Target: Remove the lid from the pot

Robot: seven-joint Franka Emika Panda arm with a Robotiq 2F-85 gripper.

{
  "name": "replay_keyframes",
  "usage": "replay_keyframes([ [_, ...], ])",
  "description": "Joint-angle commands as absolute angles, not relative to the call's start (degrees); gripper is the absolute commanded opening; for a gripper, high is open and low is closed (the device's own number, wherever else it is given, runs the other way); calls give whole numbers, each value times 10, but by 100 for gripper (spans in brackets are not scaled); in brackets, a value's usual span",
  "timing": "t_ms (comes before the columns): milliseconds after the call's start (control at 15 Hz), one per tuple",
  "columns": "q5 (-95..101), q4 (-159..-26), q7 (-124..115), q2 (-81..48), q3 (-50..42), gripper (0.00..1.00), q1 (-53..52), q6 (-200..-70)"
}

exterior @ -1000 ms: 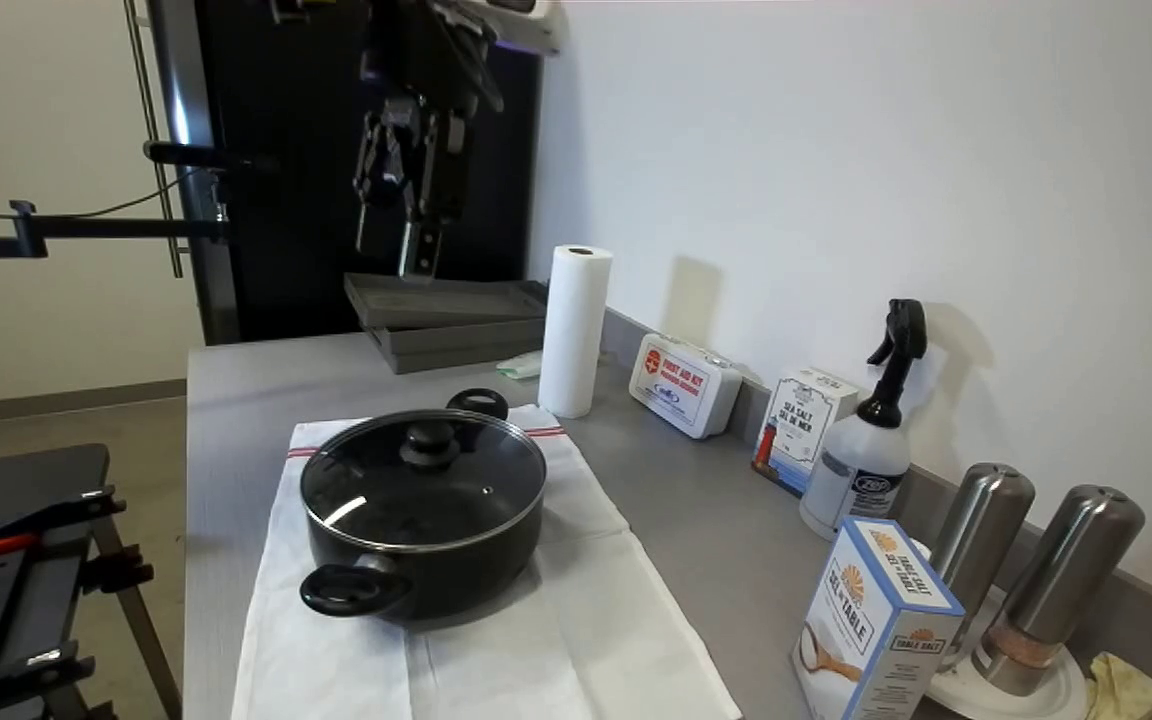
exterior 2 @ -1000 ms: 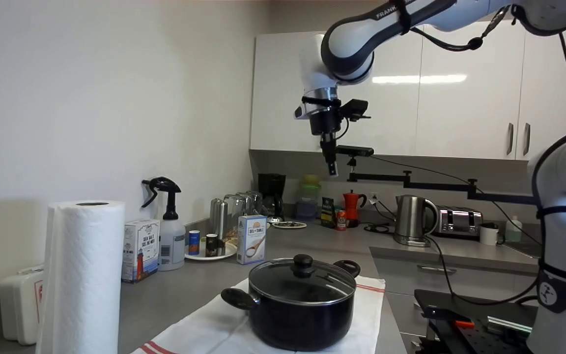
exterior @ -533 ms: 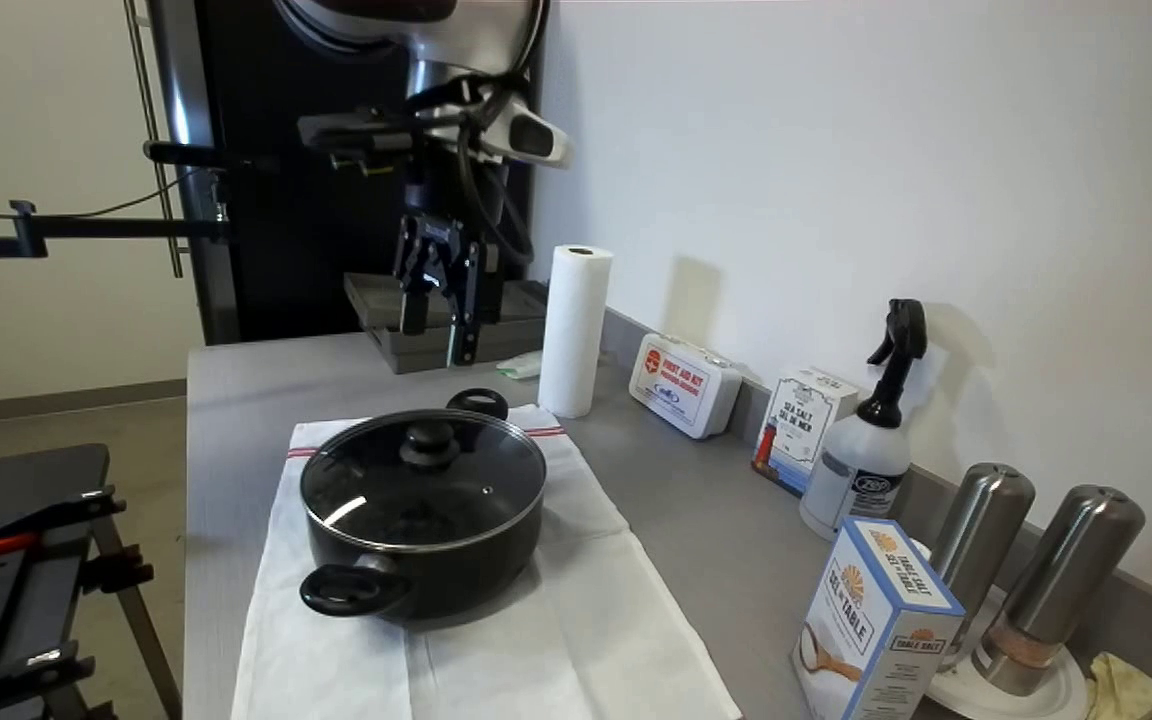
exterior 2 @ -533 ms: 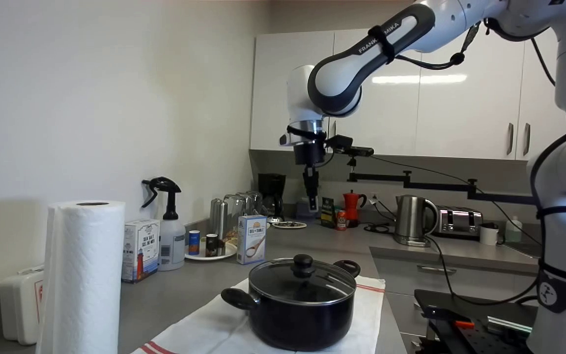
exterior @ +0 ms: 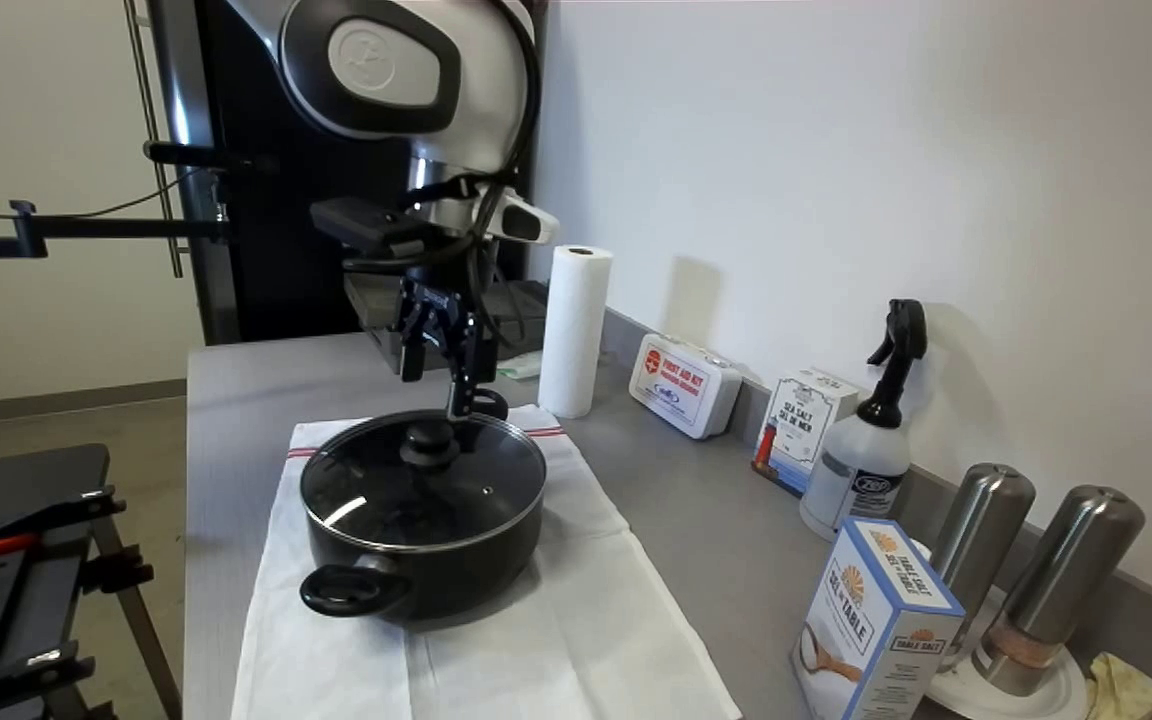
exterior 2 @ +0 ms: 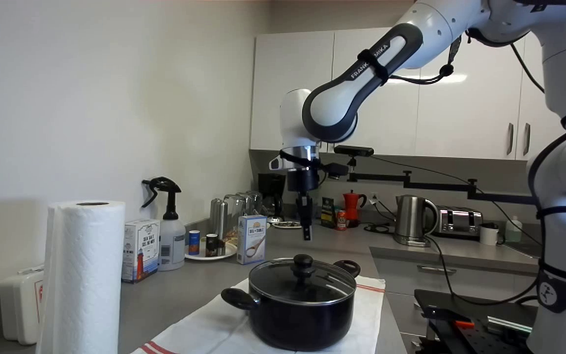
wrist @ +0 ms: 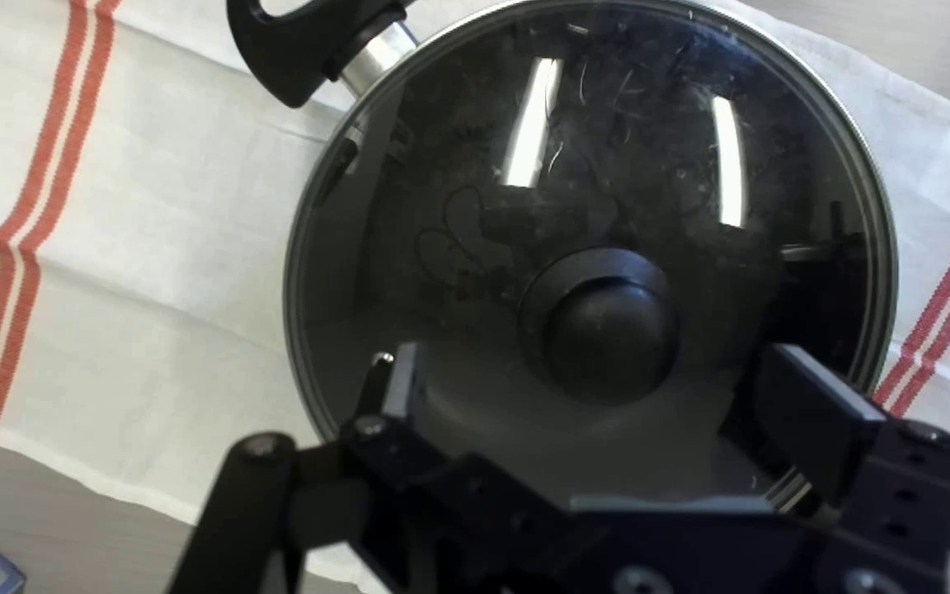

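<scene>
Wrist view: lid beneath jaws

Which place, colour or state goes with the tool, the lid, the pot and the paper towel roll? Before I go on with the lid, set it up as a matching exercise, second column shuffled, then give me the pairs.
Column one:
1. tool
2. lid
3. pot
4. paper towel roll

Column two:
A. white, standing upright
B. black, resting on the red-striped cloth
C. open, gripping nothing
D. dark glass, seated on the pot

Right pairs: 1-C, 2-D, 3-B, 4-A.
</scene>
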State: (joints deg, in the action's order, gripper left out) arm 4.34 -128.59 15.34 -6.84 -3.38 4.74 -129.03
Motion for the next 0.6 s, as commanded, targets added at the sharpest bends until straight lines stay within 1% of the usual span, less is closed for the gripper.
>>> replay_keyframes([
  [0,33,-1304,163,-78,-27,100,46,-1337],
  [533,26,-1335,173,-97,-20,100,50,-1409],
])
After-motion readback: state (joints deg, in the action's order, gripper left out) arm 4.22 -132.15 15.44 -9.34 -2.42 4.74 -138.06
